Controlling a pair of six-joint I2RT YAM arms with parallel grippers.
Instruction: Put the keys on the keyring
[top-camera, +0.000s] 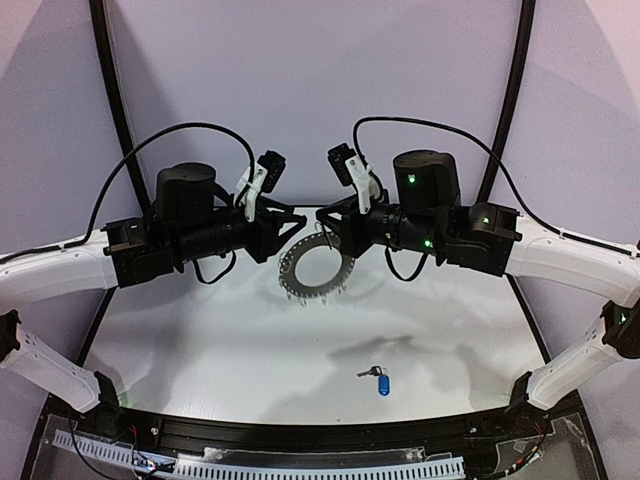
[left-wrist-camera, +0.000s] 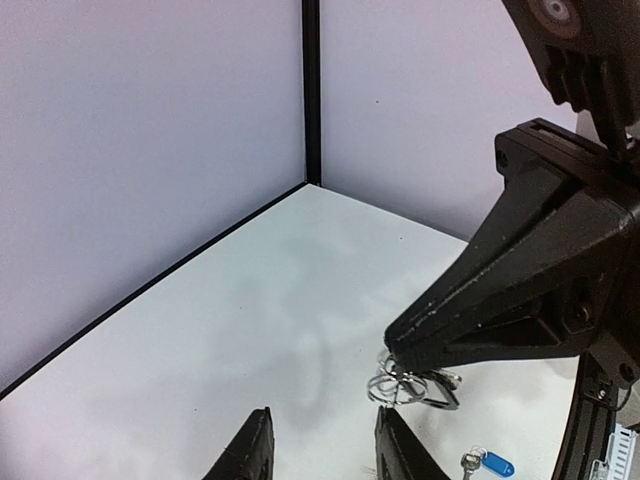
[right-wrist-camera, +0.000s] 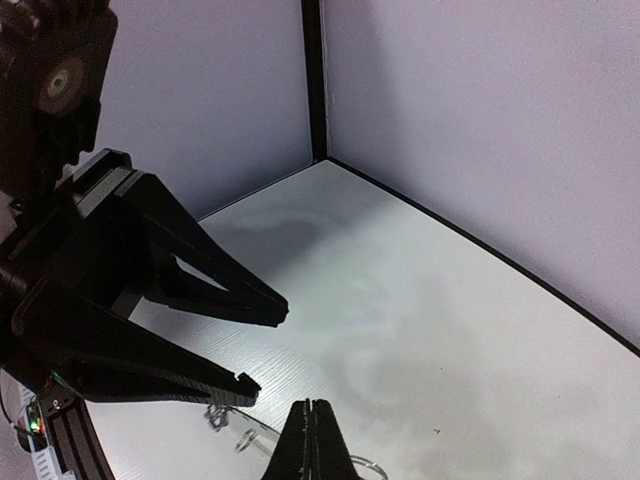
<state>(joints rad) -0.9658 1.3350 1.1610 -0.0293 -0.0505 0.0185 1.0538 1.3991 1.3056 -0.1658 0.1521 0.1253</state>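
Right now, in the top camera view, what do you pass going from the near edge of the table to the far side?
First the key with the blue tag, then the keyring, then the back wall.

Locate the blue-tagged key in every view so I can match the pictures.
Top external: the blue-tagged key lies low in the picture, just right of centre.
Left wrist: the key is at the bottom right corner.
Right wrist: not in view.
Shared landmark: the right gripper, shut on the keyring, shows in all three.
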